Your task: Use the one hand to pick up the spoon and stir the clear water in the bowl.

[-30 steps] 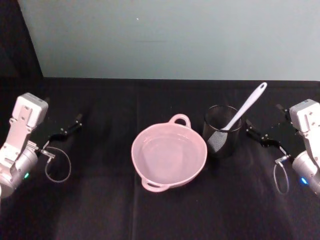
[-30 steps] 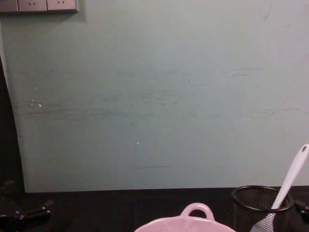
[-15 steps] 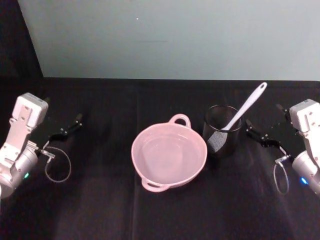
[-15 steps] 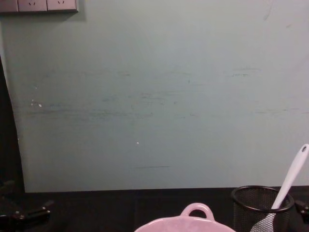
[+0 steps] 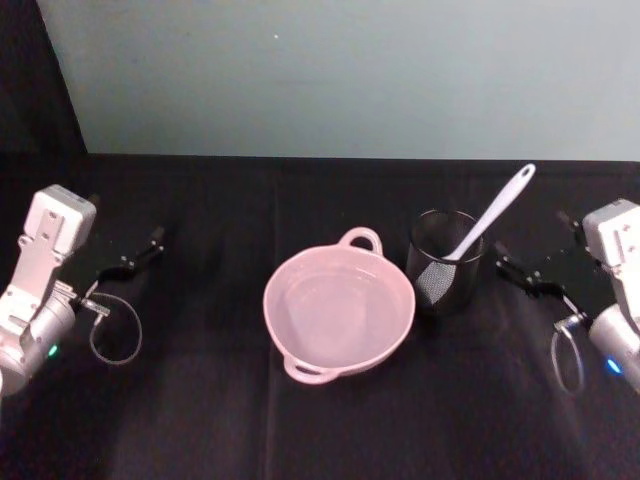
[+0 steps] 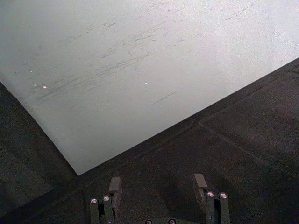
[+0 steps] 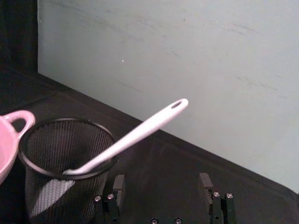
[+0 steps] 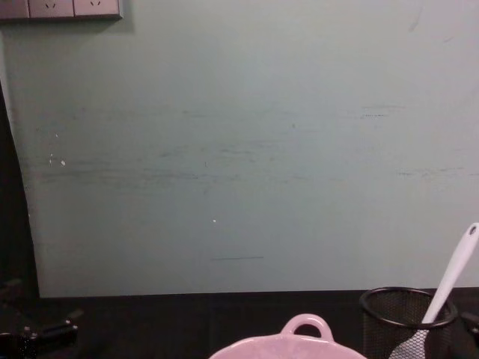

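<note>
Black table [image 5: 250,420], pale wall [image 5: 330,80] behind. Long white plastic spoon [image 5: 485,220] leans in black wire-mesh cup [image 5: 440,288] beside pale pink round bowl [image 5: 268,300]. Right tool [image 7: 161,186] nearby and left tool [image 6: 158,184] at far left: both with jaws apart. Risk: dragging the slanted handle could topple the cup.

A black wire-mesh cup [image 5: 462,285] stands upright on the black tablecloth [image 5: 200,400], near the jaws of the right gripper [image 7: 162,183], off to their left. A pale green wall [image 8: 239,149] rises beyond them.
</note>
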